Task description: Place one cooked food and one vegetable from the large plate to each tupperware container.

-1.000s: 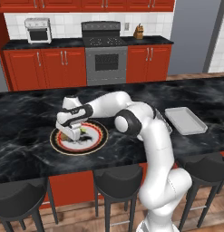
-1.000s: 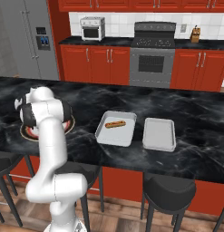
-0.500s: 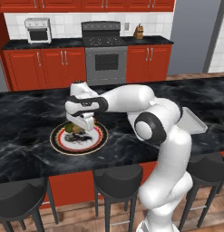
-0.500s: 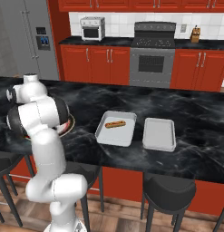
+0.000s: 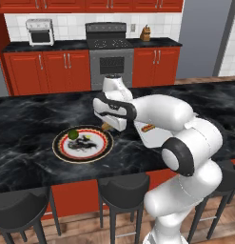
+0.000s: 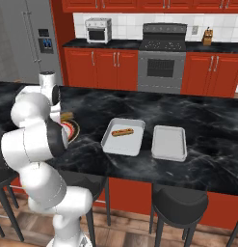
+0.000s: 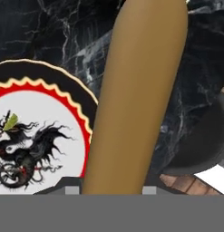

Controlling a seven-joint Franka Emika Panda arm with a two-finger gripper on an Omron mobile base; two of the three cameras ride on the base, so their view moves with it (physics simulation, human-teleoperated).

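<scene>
One tupperware container (image 6: 123,137) at frame centre holds a hot dog (image 6: 122,131), the other (image 6: 169,143) nothing (gripper (image 5: 108,126) clamped on a tan food item (image 7: 138,95)), so you have three placements outstanding.

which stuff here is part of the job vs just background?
Job:
- large plate with a green vegetable on it
- two tupperware containers: nearer one holds a hot dog, other bare
- tan elongated food held in the gripper

Background:
- stove
- toaster oven
- fridge
- stools
</scene>
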